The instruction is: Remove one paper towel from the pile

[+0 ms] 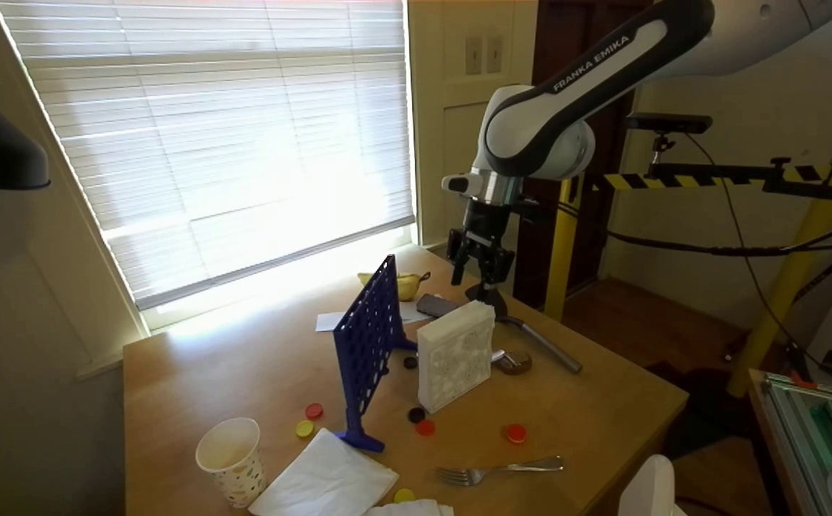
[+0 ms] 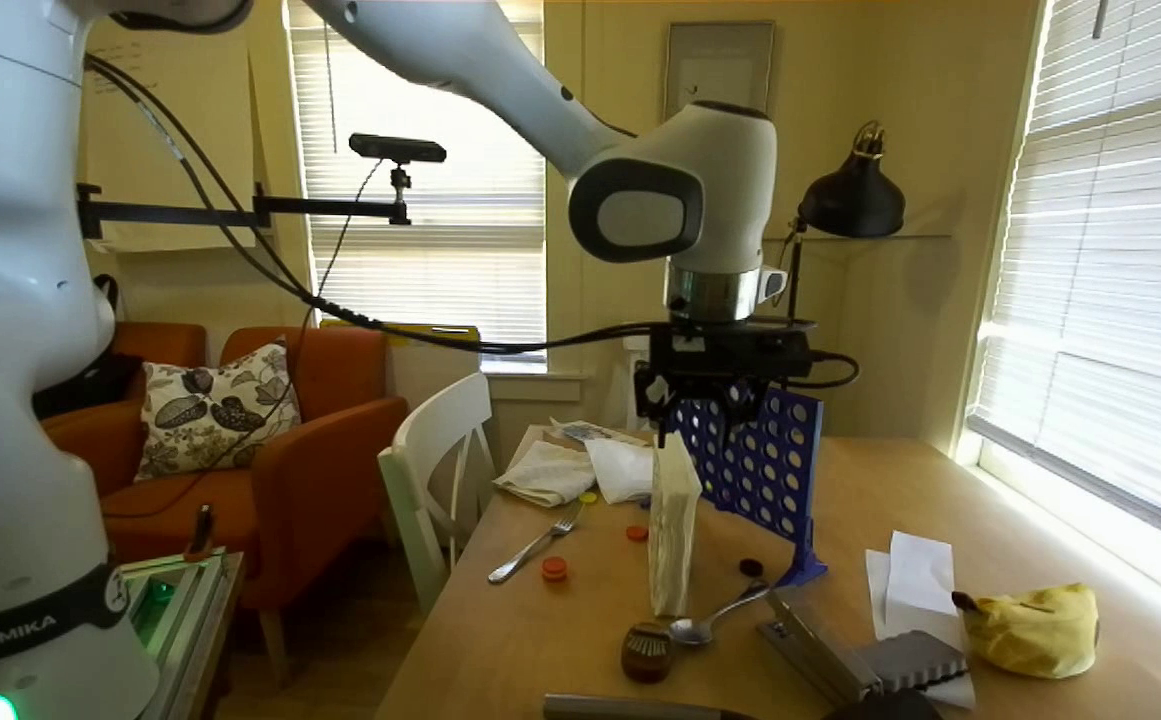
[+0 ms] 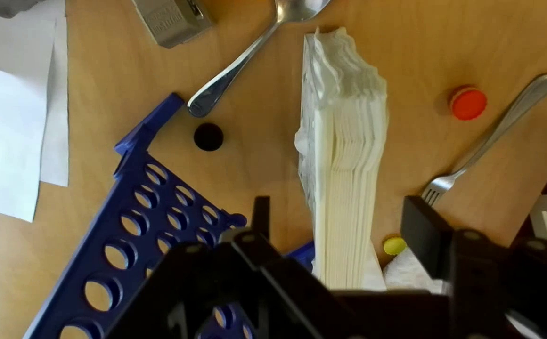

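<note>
Towels (image 3: 344, 188) stand on edge, apart from the grid (image 3: 127, 254), tool (image 3: 336, 212) spread above.

"FRANKA EMIKA" is running along arm link (image 1: 605, 72), above claw (image 1: 471, 278). "KA EMIKA" is showing on dark band (image 2: 30, 625) round arm base (image 2: 70, 670), well apart from claw; first letters are falling outside view. Grey block (image 3: 174, 21) below claw is bearing lettering too blurred to read. Wall sheet (image 2: 175, 150), higher than claw, is carrying faint, unreadable handwriting.
</note>
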`<action>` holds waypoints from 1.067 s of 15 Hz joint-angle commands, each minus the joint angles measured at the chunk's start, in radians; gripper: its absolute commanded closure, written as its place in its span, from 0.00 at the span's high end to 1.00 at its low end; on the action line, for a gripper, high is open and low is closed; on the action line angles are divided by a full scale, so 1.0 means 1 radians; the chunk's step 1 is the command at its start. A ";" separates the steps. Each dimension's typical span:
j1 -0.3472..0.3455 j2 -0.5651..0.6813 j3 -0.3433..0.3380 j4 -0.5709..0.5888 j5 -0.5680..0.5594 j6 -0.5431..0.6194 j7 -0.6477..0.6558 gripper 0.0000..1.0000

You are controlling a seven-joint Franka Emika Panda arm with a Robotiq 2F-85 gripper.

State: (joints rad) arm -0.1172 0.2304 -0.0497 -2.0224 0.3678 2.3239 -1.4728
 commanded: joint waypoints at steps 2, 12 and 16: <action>-0.032 0.077 0.026 0.089 0.005 -0.054 0.010 0.65; -0.074 0.143 0.069 0.161 0.032 -0.101 0.001 0.28; -0.086 0.157 0.082 0.174 0.040 -0.122 -0.004 0.26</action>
State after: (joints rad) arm -0.1785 0.3590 0.0104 -1.8902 0.3751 2.2398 -1.4666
